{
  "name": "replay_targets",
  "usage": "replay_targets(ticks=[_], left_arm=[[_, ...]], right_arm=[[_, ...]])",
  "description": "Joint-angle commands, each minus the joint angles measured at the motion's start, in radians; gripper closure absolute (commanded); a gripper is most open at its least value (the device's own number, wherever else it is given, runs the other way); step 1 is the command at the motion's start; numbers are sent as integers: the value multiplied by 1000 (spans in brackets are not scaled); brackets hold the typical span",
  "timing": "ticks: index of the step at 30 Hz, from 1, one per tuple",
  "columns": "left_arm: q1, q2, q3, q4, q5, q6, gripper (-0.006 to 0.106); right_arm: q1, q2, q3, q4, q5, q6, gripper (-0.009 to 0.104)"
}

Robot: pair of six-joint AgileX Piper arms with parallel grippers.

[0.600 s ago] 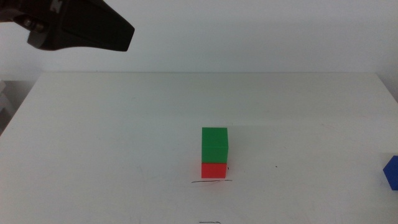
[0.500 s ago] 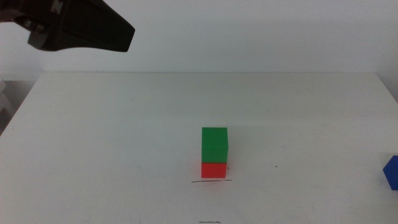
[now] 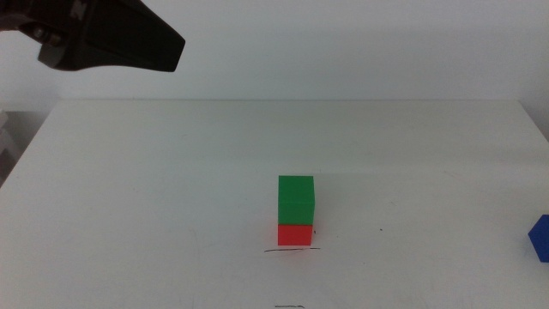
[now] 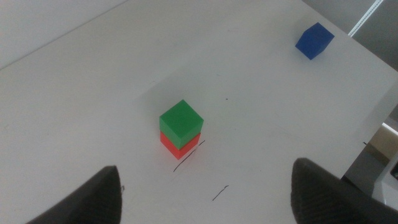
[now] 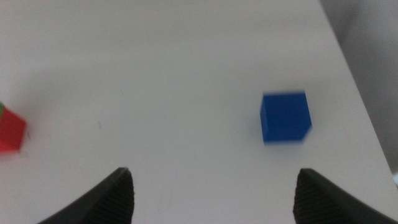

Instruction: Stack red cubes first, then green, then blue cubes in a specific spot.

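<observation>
The green cube (image 3: 296, 197) sits squarely on the red cube (image 3: 294, 234), just behind the short black line (image 3: 292, 251) of the specific spot. The blue cube (image 3: 540, 238) lies alone at the table's right edge, half cut off in the middle view. My left gripper (image 4: 205, 199) hangs high over the table's front left, open and empty, looking down on the stack (image 4: 181, 118) and the distant blue cube (image 4: 314, 40). My right gripper (image 5: 214, 199) is open above the table, short of the blue cube (image 5: 285, 116), with the red cube (image 5: 11, 134) at the picture's edge.
The left arm's dark body (image 3: 111, 39) fills the upper left of the middle view. A fainter, shorter mark (image 3: 290, 305) lies nearer the front edge. The blue cube lies close to the table's right edge (image 5: 357, 93).
</observation>
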Motion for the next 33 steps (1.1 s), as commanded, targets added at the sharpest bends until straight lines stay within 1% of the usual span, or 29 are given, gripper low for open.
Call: replay_targets(ticks=[1, 4, 6, 10, 21, 24, 26, 28, 30, 33], left_arm=[[-6, -14, -24, -31, -10, 0, 8], [-6, -14, -24, -31, -10, 0, 8], [-6, -14, -24, -31, -10, 0, 8], [-6, -14, -24, -31, -10, 0, 8], [-6, -14, -24, -27, -10, 0, 8], [-6, -14, -24, -25, -10, 0, 8], [-5, -14, -24, -24, -10, 0, 8], [-5, -14, -24, -22, -10, 0, 8], [-5, -14, -24, -20, -10, 0, 8], [-5, -14, -24, -20, -9, 0, 8]], right_arm=[[-8, 117, -149, -22, 120, -10, 30], [-8, 264, -279, -53, 293, -27, 30], [-8, 349, -346, -80, 367, -39, 30], [-8, 458, -410, -124, 376, -36, 30], [-18, 636, -414, -131, 356, -49, 30], [-64, 676, -411, -81, 321, -104, 30], [-116, 693, -405, -16, 306, -173, 30], [-150, 703, -405, 23, 280, -253, 30], [-175, 713, -405, 29, 264, -299, 28], [-206, 741, -405, 13, 242, -307, 25]])
